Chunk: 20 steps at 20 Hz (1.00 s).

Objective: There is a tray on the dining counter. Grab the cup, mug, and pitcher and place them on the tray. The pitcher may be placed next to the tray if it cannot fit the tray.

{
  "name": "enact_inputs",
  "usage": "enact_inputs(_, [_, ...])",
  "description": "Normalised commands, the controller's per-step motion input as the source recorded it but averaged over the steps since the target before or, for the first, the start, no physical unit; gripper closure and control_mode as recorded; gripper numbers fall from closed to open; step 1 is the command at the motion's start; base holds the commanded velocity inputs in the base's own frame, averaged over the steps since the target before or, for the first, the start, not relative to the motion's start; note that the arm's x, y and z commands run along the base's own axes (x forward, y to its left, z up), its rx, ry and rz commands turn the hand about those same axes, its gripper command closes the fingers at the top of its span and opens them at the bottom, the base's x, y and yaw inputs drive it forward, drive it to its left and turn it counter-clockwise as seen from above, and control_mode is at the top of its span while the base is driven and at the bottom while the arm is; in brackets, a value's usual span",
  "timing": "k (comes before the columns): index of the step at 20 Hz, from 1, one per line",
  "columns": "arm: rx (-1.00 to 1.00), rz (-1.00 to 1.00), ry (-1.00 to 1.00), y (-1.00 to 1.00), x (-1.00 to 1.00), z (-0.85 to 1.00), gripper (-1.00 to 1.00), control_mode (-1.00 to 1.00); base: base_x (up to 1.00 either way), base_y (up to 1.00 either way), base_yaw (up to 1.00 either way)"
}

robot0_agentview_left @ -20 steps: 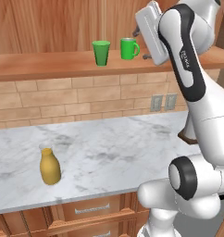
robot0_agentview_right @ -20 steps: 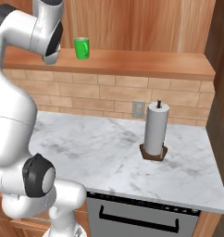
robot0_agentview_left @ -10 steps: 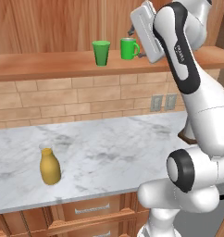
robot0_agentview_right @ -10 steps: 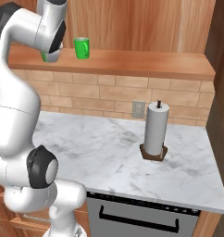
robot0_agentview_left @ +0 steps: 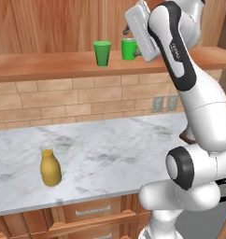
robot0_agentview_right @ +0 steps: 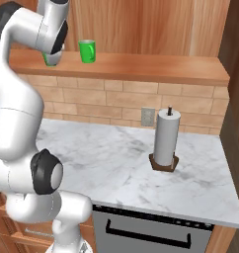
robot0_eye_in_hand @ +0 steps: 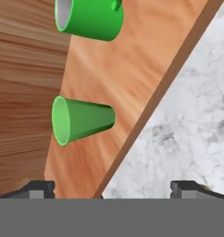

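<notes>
Up on the wooden shelf above the brick backsplash, the cup and the mug stood upright, side by side and a little apart. The gripper was raised to the height of this shelf, close to the mug on its right side in the left base view, where the white hand covered part of the mug. In the hand view the two finger tips stood far apart at the bottom corners, so the jaws were wide open and nothing was between them. The same view was rolled, so the cup and the mug looked as if they lay on their sides, with the mug's pale inside visible at its mouth. The cup sat nearer to the gripper than the mug in that view, but it was not touched by the fingers.

Below the shelf, the pitcher stood upright on the marble counter, far to the left and well apart from the arm. In the right base view the mug was on the shelf, and the cup was mostly hidden behind the arm. A paper towel roll stood on a dark holder at the right part of the counter, near a wall outlet.
</notes>
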Motion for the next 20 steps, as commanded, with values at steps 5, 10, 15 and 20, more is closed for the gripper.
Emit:
enact_inputs(5, [0.0,0.04,0.0,0.07,0.17,-0.01,-1.0,-1.0,0.0,0.0,0.0])
enact_inputs(10, [0.0,0.02,0.0,0.05,0.22,-0.07,-1.0,-1.0,0.0,0.0,0.0])
enact_inputs(15, [0.0,0.02,0.0,0.05,0.2,-0.08,-1.0,-1.0,0.0,0.0,0.0])
enact_inputs(20, [0.0,0.02,0.0,0.02,0.22,-0.01,-1.0,-1.0,0.0,0.0,0.0])
